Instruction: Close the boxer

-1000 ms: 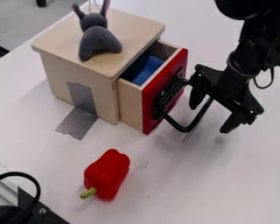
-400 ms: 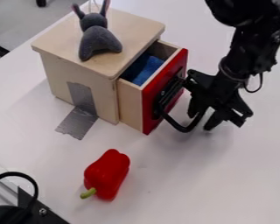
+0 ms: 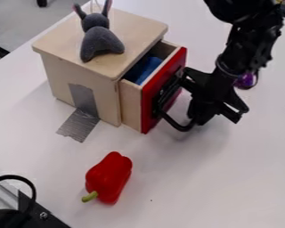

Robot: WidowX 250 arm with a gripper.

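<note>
We list, from the near edge: black equipment [image 3: 11,217], lower-left corner; tabletop [image 3: 186,191], white, bearing one red pepper [image 3: 109,178]; black gripper [image 3: 202,118] beside the drawer's handle [image 3: 179,126], jaws drawn together, as far as we can make out; red-fronted drawer [image 3: 149,104], partly out of the wooden box [image 3: 52,75]; grey tape [image 3: 79,124], box to tabletop; grey plush [image 3: 101,42] on top; grey floor [image 3: 26,22] beyond.

Drawer [image 3: 131,107] partly open — gripper [image 3: 198,119] clasping its handle [image 3: 179,127].
</note>
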